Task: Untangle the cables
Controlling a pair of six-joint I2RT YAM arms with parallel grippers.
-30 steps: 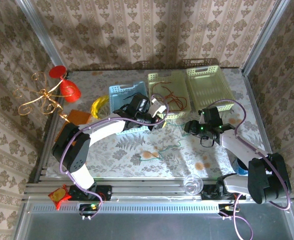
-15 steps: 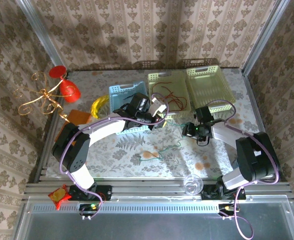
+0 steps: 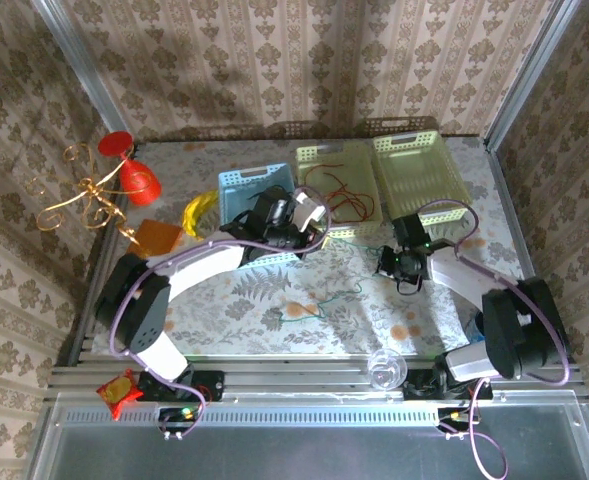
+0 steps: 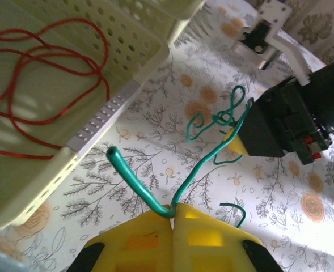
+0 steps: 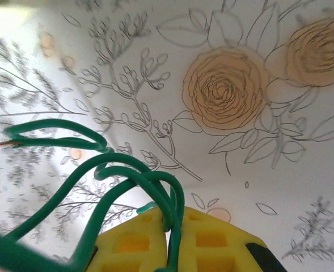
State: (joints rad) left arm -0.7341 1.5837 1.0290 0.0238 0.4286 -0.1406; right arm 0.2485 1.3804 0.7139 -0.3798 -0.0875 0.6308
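over floral table [image 3: 254,290], left hand [image 4: 172,212] and right hand [image 5: 169,218] pinching green cable [image 4: 130,177]

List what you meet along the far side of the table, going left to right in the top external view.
gold wire stand → red cup → yellow bananas → blue basket → middle basket holding the red cable → pale yellow basket

One cable [image 4: 131,178] between left gripper [image 4: 172,212] and right gripper [image 5: 168,221], baskets [image 3: 414,175] behind, another cable [image 3: 342,192] in middle basket [image 3: 309,152].
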